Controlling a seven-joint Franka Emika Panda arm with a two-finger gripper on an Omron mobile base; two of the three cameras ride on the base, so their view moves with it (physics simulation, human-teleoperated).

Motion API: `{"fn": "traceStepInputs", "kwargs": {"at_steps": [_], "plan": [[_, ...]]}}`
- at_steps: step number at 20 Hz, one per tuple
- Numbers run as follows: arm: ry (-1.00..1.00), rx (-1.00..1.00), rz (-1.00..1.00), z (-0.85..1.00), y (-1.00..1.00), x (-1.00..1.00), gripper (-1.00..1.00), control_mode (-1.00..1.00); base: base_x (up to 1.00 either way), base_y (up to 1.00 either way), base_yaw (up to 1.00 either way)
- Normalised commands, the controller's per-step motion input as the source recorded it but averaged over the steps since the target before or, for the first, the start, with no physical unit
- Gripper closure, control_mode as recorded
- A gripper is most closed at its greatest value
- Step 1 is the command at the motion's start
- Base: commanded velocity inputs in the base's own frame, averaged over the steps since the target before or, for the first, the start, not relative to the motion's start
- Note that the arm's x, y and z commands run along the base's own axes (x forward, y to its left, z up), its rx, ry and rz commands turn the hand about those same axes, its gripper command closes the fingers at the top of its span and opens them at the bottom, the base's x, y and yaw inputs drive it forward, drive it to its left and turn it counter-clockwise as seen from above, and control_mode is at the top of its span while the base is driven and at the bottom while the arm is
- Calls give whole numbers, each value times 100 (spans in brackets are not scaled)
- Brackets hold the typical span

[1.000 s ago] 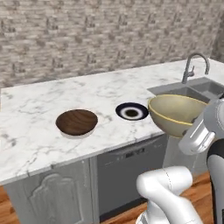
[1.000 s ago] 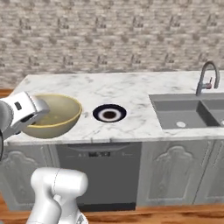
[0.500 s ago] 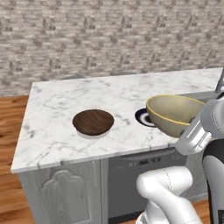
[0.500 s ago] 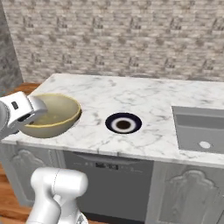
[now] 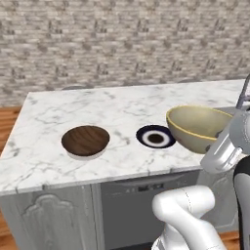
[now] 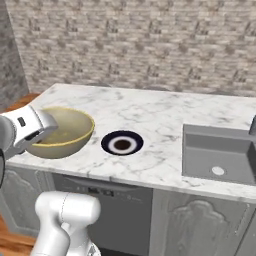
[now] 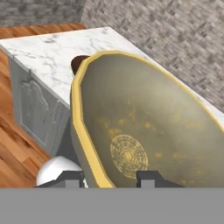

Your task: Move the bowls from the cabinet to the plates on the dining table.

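Held bowl: the deep, round, pale yellow-olive bowl (image 5: 197, 128) is carried above the white marble dining table with grey veins (image 5: 112, 114), off the surface and just beside the dark navy blue round plate (image 5: 155, 136).
Hand: the two-finger gripper (image 7: 109, 177) is clamped on the bowl's rim; in the hand view one dark tip sits inside the wall and the other outside, with the bowl close against the camera.
Other bowl: the wide, shallow, dark brown wood-grain bowl (image 5: 86, 141) sits on the pale whitish-grey plate (image 5: 86, 153), of which little more than a pale edge shows beneath it.
Target plate: the navy plate lies bare, a pale ring and a dark centre facing up (it looks barely wider than a bowl's foot).
Handling: I judge the yellow bowl stiff, glazed and fairly light, so slippery at the rim and likely to chip if dropped. A one-sided rim pinch lets it hang and tilt, and it looks tilted in the right base view. It should be lowered level and centred before release.
Where to hold: the rim wall, as now; the rounded body offers no purchase.
Writing: none readable. The bowl's floor has a fine circular pattern and yellowish flecks, no letters or brand.
Nearby: a grey sink (image 6: 220, 155) is set into the same top, well apart from the plates.
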Motion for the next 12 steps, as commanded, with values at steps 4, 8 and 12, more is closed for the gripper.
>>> {"fn": "traceStepInputs", "kwargs": {"at_steps": [4,8,12], "plan": [[0,0,0,0,0,0,100,100,61,-8,5],[0,0,0,0,0,0,100,100,71,-26,0],[0,0,0,0,0,0,100,100,74,-27,-10]]}}
